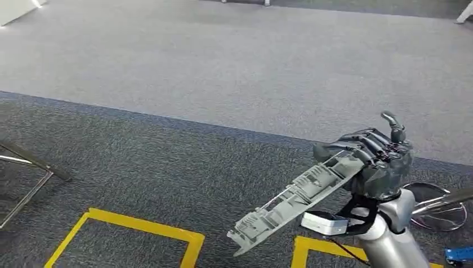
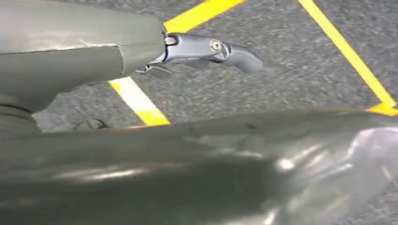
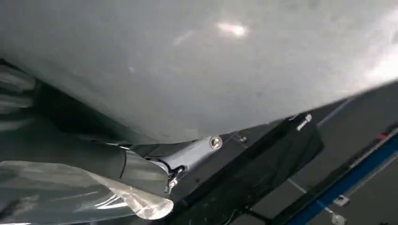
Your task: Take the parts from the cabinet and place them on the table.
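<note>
One long grey ribbed plastic part [image 1: 295, 198] is gripped at its upper end by the right hand [image 1: 375, 163], slanting down-left above dark carpet [image 1: 167, 167] with yellow tape lines [image 1: 139, 224]; the left hand's [image 2: 206, 49] state is unclear.

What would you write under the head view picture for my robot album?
Right hand holds a long grey part over dark carpet with yellow tape lines.
</note>
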Controlling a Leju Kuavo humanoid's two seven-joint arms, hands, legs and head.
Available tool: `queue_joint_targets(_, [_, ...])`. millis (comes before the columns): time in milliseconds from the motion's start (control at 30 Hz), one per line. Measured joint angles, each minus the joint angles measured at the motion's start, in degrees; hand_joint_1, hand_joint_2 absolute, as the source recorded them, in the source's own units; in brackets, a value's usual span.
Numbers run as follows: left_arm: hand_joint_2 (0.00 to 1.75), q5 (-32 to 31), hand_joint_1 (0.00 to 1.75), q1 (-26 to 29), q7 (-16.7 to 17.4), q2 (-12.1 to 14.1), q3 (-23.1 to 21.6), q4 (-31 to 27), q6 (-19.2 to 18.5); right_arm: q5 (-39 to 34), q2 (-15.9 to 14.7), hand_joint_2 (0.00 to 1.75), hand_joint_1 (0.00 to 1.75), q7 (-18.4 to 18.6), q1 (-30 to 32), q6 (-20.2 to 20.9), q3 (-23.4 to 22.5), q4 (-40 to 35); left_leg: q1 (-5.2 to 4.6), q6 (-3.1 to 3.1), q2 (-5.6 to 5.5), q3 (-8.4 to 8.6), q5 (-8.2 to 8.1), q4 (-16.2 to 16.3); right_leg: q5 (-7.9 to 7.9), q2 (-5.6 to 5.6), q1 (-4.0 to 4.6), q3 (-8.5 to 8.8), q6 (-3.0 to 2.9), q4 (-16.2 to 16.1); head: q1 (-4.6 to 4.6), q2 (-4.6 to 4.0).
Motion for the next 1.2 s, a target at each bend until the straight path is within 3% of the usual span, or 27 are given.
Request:
queue_joint_targets(33, [0.0,-0.3,0.0,0.1,0.1,0.0,0.0,0.0,0.1,0.0,0.0,1.75,1.75,0.0,-0.3,-0.1,0.0,0.0,-0.2,-0.23,2.06,-0.13,-0.63,0.7,0.04,-0.76,0.04,0.46,-0.21,-0.3,-0.13,0.0])
queue_joint_targets(67, [0.0,-0.6,0.0,-0.1,0.1,-0.1,0.0,0.1,0.2,0.0,0.0,1.75,1.75,0.0,-0.1,-0.3,0.0,0.0,-0.24,-0.61,4.85,-1.08,-1.86,2.8,-0.14,-1.49,0.07,0.87,-0.6,-0.5,-1.01,0.0])
queue_joint_targets(100, [0.0,-0.8,0.0,-0.2,0.2,-0.1,0.0,0.1,0.2,0.0,0.0,1.75,1.75,0.0,0.1,-0.4,0.0,-0.1,-0.07,-0.91,6.53,-2.86,-3.66,6.6,-0.26,-2.39,0.26,1.1,-0.83,-0.5,-0.94,0.0])
queue_joint_targets(167, [0.0,-1.2,0.0,-0.2,0.5,-0.1,-0.3,0.1,0.2,-0.5,0.0,1.75,1.75,-0.2,0.5,-0.5,0.0,-0.1,0.28,-1.19,7.69,-7.15,-6.75,15.0,-0.69,-4.19,0.56,1.43,-1.13,-0.5,-1.02,0.0])
queue_joint_targets(200, [0.0,-1.2,0.0,-0.2,0.6,-0.1,-0.4,0.1,0.2,-0.8,0.0,1.75,1.75,-0.5,0.6,-0.5,0.0,-0.2,0.35,-1.23,7.76,-8.2,-6.77,16.8,-0.89,-4.98,0.61,1.58,-1.15,-0.5,-0.98,0.0])
queue_joint_targets(233, [0.0,-1.2,0.0,-0.1,0.6,-0.1,-0.5,0.1,0.2,-1.1,0.0,1.75,1.75,-0.7,0.8,-0.4,0.0,-0.2,0.36,-1.17,7.78,-7.79,-5.28,15.7,-1.1,-5.69,0.66,1.83,-1.13,-0.5,-1.02,0.0])
queue_joint_targets(300, [0.0,-1.0,0.0,-0.1,0.6,0.0,-0.5,0.1,0.2,-1.8,0.0,1.75,1.75,-1.0,0.7,-0.3,0.0,-0.3,0.27,-0.7,8.45,-4.25,-0.44,8.0,-1.55,-6.98,0.78,2.49,-1.06,-0.5,-1.0,0.0])
queue_joint_targets(333, [0.0,-1.0,0.0,-0.2,0.5,0.1,-0.5,0.1,0.2,-1.9,0.0,1.75,1.75,-1.1,0.6,-0.2,0.0,-0.4,0.01,-0.16,10.12,-1.76,1.94,2.9,-1.88,-7.56,0.84,2.92,-0.96,-0.6,-1.0,0.0])
queue_joint_targets(367, [0.0,-1.0,0.0,-0.3,0.5,0.2,-0.6,0.1,0.2,-2.1,0.0,1.75,1.75,-1.1,0.6,-0.1,0.0,-0.4,-0.88,0.13,12.8,-0.81,0.72,1.4,-2.14,-8.14,1.09,3.13,-0.63,-0.6,-1.0,0.0])
queue_joint_targets(433, [0.0,-1.0,0.0,-0.5,0.5,0.3,-0.8,0.1,0.1,-2.3,0.0,1.75,1.75,-1.2,0.4,0.2,0.0,-0.3,-1.15,0.7,12.23,-0.7,0.56,0.3,-2.34,-9.19,1.31,3.12,0.0,-0.8,-0.96,0.0])
queue_joint_targets(500, [0.0,-0.8,0.0,-0.1,0.5,0.6,-0.8,0.1,0.2,-2.5,0.1,1.75,1.75,-1.4,0.1,0.3,0.1,-0.3,-1.24,1.15,10.66,-0.64,0.57,-0.3,-2.62,-10.64,1.32,3.83,0.59,-1.2,-1.05,0.0])
queue_joint_targets(533, [0.0,-0.6,0.0,0.0,0.7,0.5,-0.8,0.1,0.2,-2.6,0.2,1.75,1.75,-1.4,-0.1,0.3,0.0,-0.4,-0.45,1.46,9.93,0.2,0.94,-1.1,-3.32,-9.91,0.94,3.39,0.9,-1.0,-1.05,0.02])
queue_joint_targets(567, [0.0,-0.4,0.0,-0.1,0.7,0.6,-0.8,0.1,0.3,-2.5,0.2,1.75,1.75,-1.4,-0.3,0.3,0.1,-0.3,-0.45,1.55,9.43,0.4,0.94,-1.3,-3.92,-6.67,0.96,3.17,1.07,0.2,-0.76,-0.02])
queue_joint_targets(600, [0.0,-0.2,0.0,-0.3,0.9,0.8,-0.8,0.1,0.5,-2.6,0.2,1.75,1.75,-1.5,-0.6,0.2,0.1,-0.3,-0.32,2.02,8.82,0.38,0.96,-1.3,-5.86,-4.05,0.96,0.88,1.11,4.5,-0.64,0.0])
queue_joint_targets(667, [0.0,0.0,0.0,-0.3,1.2,0.8,-0.8,0.1,0.6,-2.6,0.2,1.75,1.75,-1.6,-0.4,0.2,0.2,-0.2,-0.26,2.14,7.21,0.4,0.88,-1.3,-8.89,-2.96,0.92,-4.4,1.39,13.4,-0.39,0.0])
queue_joint_targets(700, [0.0,0.1,0.0,-0.3,1.4,0.7,-0.8,0.1,0.6,-2.6,0.2,1.75,1.75,-1.7,-0.4,0.2,0.2,-0.1,-0.26,2.16,6.43,0.42,0.86,-1.3,-9.06,-2.86,0.92,-6.47,1.52,16.2,-0.37,0.0])
queue_joint_targets(733, [0.0,0.2,0.0,-0.2,1.6,0.7,-0.8,0.1,0.6,-2.6,0.2,1.75,1.75,-1.7,-0.4,0.2,0.2,-0.1,-0.22,2.13,5.51,0.53,0.83,-1.3,-7.65,-2.84,0.9,-7.28,1.59,16.2,-0.35,0.0])
queue_joint_targets(767, [0.0,0.4,0.0,-0.2,1.7,0.6,-0.8,0.1,0.6,-2.6,0.2,1.75,1.75,-1.7,-0.6,0.2,0.2,-0.1,-0.13,2.05,4.51,0.67,0.78,-1.2,-4.87,-2.71,0.81,-6.75,1.62,13.4,-0.3,0.0])
queue_joint_targets(833, [0.0,0.6,0.0,-0.2,1.7,0.6,-0.7,0.1,0.6,-2.6,0.2,1.75,1.75,-1.7,-0.7,0.3,0.2,-0.1,0.14,1.58,2.82,0.99,0.47,-1.0,1.11,-0.94,0.35,-3.1,1.79,4.0,-0.32,0.0])
queue_joint_targets(867, [0.0,0.7,0.0,-0.3,1.7,0.6,-0.7,0.1,0.4,-2.6,0.2,1.75,1.75,-1.7,-0.9,0.3,0.2,-0.1,0.2,1.26,2.18,0.81,0.28,-0.8,1.39,2.08,-0.11,-1.99,1.91,1.2,-0.21,0.0])
queue_joint_targets(900, [0.0,0.8,0.0,-0.4,1.7,0.6,-0.7,0.1,0.3,-2.6,0.2,1.75,1.75,-1.6,-1.0,0.4,0.2,0.0,-0.06,0.85,1.28,0.26,0.0,0.1,0.61,2.69,-0.27,-0.52,1.48,-0.6,-0.24,0.0])
queue_joint_targets(1000, [0.0,0.9,0.0,0.0,1.7,0.6,-0.7,0.1,0.3,-2.6,0.2,1.75,1.75,-1.6,-1.7,0.5,0.2,0.0,0.5,-0.21,-0.6,-0.24,0.64,-0.5,0.73,0.82,0.31,-0.7,0.39,0.0,-0.28,0.0])
queue_joint_targets(1033, [0.0,1.0,0.0,0.0,1.7,0.8,-0.7,0.1,0.3,-2.6,0.2,1.75,1.75,-1.6,-2.0,0.6,0.2,0.0,0.39,-0.38,0.06,-0.33,0.33,-0.1,0.91,-0.1,-0.11,-0.38,0.07,-0.5,-0.26,0.0])
queue_joint_targets(1067, [0.0,1.1,0.0,-0.1,1.7,0.5,-0.7,0.2,0.3,-2.6,0.3,1.75,1.75,-1.6,-2.2,0.9,0.2,0.1,-0.14,-0.79,3.86,-0.69,-0.4,1.0,0.82,-0.69,-0.03,-0.04,-0.27,-0.7,-0.61,0.0])
queue_joint_targets(1100, [0.0,1.3,0.0,-0.4,1.7,0.5,-0.7,0.2,0.2,-2.6,0.4,1.75,1.75,-1.5,-2.2,1.0,0.2,0.0,-0.05,-1.11,6.25,-2.17,-2.2,4.0,0.64,-1.68,0.14,0.19,-0.66,-0.7,-1.11,-0.02])
queue_joint_targets(1167, [0.0,1.2,0.0,-0.6,1.7,0.5,-0.7,0.2,0.1,-2.4,0.4,1.75,1.75,-1.2,-2.3,1.4,0.1,0.2,0.37,-1.43,7.67,-6.59,-6.08,13.0,0.3,-3.62,0.39,0.47,-1.0,-0.7,-1.09,0.0])
queue_joint_targets(1200, [0.0,1.2,0.0,-0.6,1.7,0.5,-0.7,0.2,0.1,-2.2,0.4,1.75,1.75,-1.1,-2.4,1.4,0.1,0.2,0.5,-1.51,7.72,-8.16,-6.8,16.1,0.13,-4.52,0.42,0.56,-1.05,-0.7,-1.07,0.0])
